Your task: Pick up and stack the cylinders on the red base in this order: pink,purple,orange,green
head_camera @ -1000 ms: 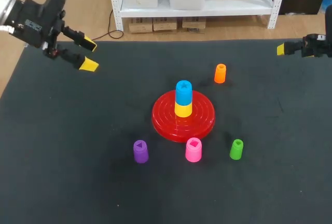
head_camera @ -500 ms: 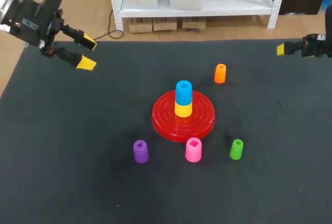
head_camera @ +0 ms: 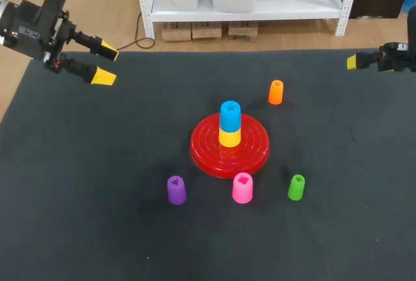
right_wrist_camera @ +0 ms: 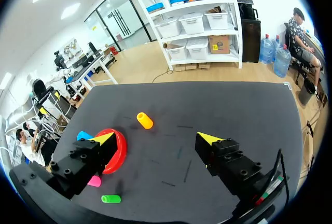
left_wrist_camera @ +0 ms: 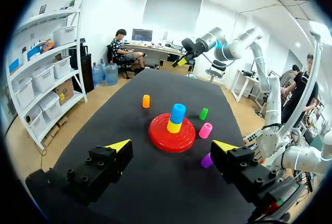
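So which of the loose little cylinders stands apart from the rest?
The orange cylinder, alone beyond the red base; purple, pink and green line up on the other side.

text: none readable | red base (head_camera: 203, 148): no print legible | table (head_camera: 78, 216): no print legible

Head overhead, wrists low, sharing red base (head_camera: 207, 148)

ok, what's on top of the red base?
A yellow cylinder sits at the centre of the red base, with a blue cylinder stacked on it. The base's middle under them is covered.
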You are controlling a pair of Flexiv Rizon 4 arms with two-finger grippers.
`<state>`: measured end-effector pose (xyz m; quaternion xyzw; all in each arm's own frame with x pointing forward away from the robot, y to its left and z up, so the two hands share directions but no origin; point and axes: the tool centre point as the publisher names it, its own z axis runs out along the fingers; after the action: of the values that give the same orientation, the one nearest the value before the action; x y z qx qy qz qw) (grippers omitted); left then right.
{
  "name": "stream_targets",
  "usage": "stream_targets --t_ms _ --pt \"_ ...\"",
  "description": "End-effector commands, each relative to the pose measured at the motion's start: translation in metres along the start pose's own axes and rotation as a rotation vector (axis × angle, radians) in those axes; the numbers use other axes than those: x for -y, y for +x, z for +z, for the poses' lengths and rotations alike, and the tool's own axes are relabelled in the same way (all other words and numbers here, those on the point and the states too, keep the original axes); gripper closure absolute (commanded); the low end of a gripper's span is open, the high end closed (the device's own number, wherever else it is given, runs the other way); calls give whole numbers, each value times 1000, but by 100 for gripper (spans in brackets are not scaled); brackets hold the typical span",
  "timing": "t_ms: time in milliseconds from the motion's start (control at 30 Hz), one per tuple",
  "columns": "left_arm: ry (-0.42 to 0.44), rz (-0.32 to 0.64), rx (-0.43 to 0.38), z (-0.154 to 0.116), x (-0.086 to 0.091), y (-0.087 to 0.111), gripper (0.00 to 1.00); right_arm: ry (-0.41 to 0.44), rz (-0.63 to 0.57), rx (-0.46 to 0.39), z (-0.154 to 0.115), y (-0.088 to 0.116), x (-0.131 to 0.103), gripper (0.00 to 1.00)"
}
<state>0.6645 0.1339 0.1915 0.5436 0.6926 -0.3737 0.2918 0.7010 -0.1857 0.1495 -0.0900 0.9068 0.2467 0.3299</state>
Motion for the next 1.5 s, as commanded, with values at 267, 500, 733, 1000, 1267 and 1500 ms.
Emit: stream_targets --t_ms 267,500,733,1000,1267,1500 --pt "-3 2 2 0 1 1 0 2 0 0 -1 0 0 0" --pt "-3 2 2 0 1 1 0 -7 -58 -51 2 -8 -14 0" --pt "-3 2 2 0 1 1 0 47 -413 -244 23 -5 -90 0" --pt "-3 2 2 0 1 1 0 25 -669 -469 41 49 -174 0" --pt "-3 2 2 0 1 1 0 -10 -838 -651 54 114 -225 0" --pt "-3 2 2 0 1 1 0 -17 -889 -749 53 151 -245 0"
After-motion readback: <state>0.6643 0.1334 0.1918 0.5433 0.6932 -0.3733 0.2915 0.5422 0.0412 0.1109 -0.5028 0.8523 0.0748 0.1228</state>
